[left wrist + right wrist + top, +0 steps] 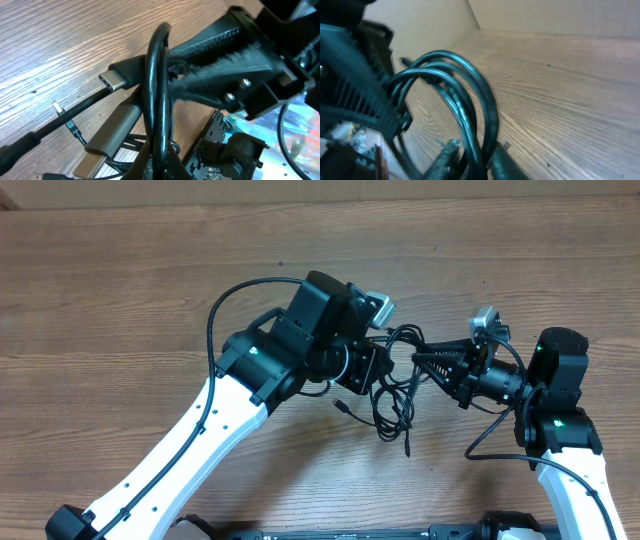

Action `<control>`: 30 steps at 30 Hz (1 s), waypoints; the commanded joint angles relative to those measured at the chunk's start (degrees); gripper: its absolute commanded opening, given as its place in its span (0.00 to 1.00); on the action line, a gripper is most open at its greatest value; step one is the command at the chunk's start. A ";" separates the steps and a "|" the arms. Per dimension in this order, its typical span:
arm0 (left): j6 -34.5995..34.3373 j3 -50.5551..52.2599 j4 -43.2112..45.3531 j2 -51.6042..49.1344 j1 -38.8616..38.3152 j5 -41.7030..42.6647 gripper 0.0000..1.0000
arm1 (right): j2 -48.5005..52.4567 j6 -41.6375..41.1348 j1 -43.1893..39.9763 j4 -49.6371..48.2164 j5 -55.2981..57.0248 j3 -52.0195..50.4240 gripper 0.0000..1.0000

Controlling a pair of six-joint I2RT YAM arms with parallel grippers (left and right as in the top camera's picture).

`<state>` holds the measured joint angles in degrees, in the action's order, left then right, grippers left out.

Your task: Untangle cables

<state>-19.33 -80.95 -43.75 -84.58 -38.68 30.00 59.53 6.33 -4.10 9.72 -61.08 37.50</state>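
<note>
Here, cables [393, 395] bunched between 2 pincers, well above the table [120, 280]. Right pincer [418, 360] clamped on a loop; left pincer [372, 368] closed, seemingly on the same bundle. Risk of tightening the knot, or of losing grip, if pulled apart hard. Left fingertips cut off; strand count unclear.

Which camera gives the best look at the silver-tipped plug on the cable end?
Left wrist: the plug appears close up and sharp, with its silver tip and black housing plain. Overhead shows only tiny cable ends below the tangle, too small to match. Right wrist shows loops of the cables, with no plug clearly visible.
</note>
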 commanded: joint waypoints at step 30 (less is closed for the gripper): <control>-27.91 -0.85 -0.94 -0.44 -1.46 -37.05 0.04 | -0.04 4.70 -0.09 5.40 -11.10 1.16 0.04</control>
<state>-41.80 -80.95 -44.51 -84.99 -40.77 0.49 59.53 8.67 -4.12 15.09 -68.38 37.52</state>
